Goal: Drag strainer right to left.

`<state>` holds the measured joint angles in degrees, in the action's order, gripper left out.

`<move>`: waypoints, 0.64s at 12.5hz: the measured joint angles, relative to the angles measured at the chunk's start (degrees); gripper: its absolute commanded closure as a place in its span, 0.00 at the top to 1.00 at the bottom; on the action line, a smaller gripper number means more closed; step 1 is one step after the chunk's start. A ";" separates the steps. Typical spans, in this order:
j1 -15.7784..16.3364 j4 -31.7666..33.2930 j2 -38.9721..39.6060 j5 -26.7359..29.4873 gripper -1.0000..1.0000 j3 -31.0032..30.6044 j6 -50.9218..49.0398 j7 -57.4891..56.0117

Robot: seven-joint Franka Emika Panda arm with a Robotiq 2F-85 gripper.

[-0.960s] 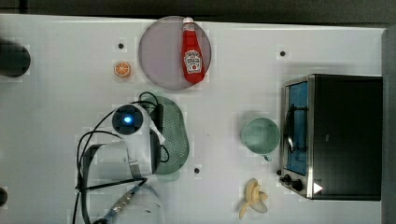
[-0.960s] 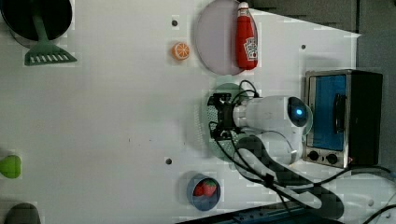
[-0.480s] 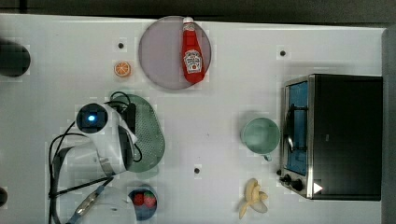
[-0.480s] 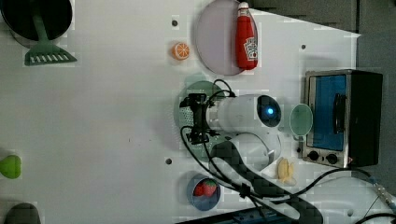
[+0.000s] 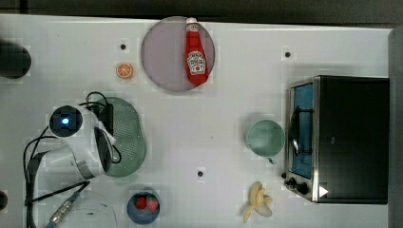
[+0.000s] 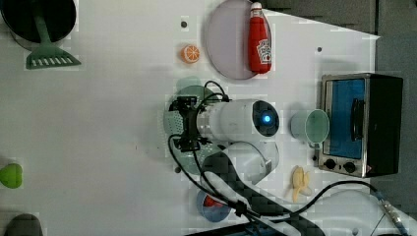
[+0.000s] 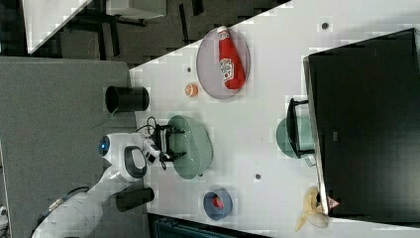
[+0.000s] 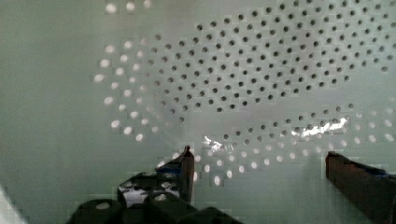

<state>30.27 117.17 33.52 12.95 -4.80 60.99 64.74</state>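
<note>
Strainer [image 5: 127, 137] on the white counter [image 5: 223, 109], near the top view's left edge; the tool [image 8: 259, 161], fingers spread wide, sits inside its perforated bowl.

The strainer [image 8: 261, 70] looks like smooth, faintly glossy mint plastic pierced with tiny holes; the bench [image 5: 228, 109] is matt white; the toaster oven [image 5: 342, 137] shows shiny metal trim.
</note>
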 measured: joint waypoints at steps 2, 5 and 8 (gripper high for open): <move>1.90 -2.01 1.20 0.03 1.00 0.26 -0.17 0.90; 4.03 -4.03 2.49 1.62 1.00 0.50 -1.12 5.82; 5.76 -7.05 5.09 2.58 1.00 1.23 0.00 7.72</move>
<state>36.03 110.12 38.61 15.53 -3.57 60.99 72.46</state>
